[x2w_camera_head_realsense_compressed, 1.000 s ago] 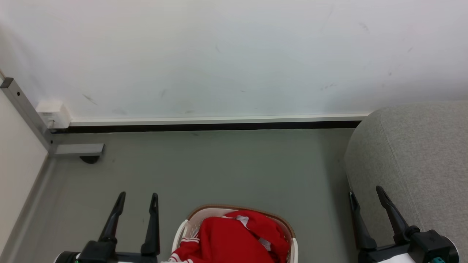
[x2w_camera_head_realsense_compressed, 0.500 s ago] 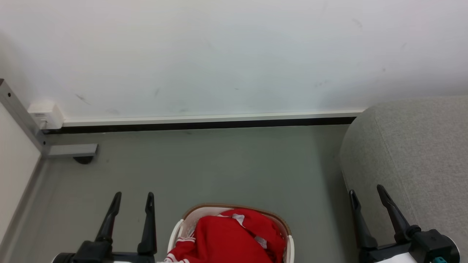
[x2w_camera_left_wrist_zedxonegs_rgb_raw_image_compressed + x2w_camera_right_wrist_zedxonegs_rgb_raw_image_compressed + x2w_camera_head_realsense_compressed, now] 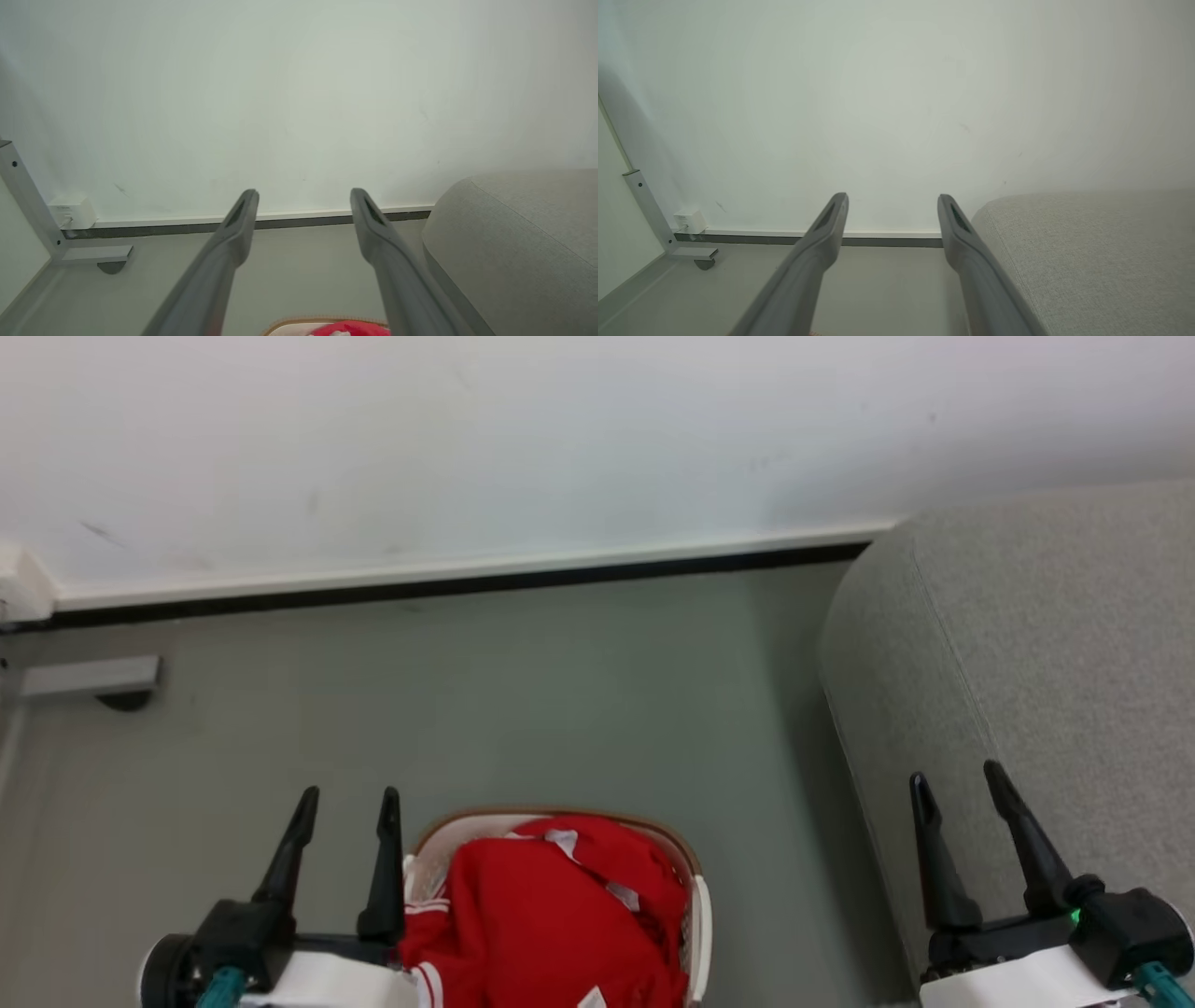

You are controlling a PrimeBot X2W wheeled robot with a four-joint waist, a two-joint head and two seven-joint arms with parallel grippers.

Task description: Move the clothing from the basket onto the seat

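Bright red clothing [image 3: 551, 919] with white striped trim fills the cream basket [image 3: 698, 915] with its brown rim, at the bottom centre of the head view. A sliver of the clothing [image 3: 350, 329] and of the basket's rim [image 3: 289, 323] also shows at the bottom of the left wrist view. My left gripper [image 3: 347, 795] stands open just left of the basket, nothing between its fingers [image 3: 238, 228]. My right gripper [image 3: 957, 777] is open in front of the light grey seat [image 3: 1046, 644], which fills the right side [image 3: 1087, 252]. Both grippers hang apart from the clothing.
A white wall [image 3: 560, 439] with a white and black skirting [image 3: 467, 581] runs across the back. A grey metal frame foot [image 3: 89, 679] and a small white box [image 3: 21, 588] sit at the far left. Grey floor [image 3: 523, 700] lies between basket and wall.
The head camera has tilted down and turned right: wall, seat and basket have shifted up and left in the picture. Both grippers stay open and have shifted a little beside the basket and seat.
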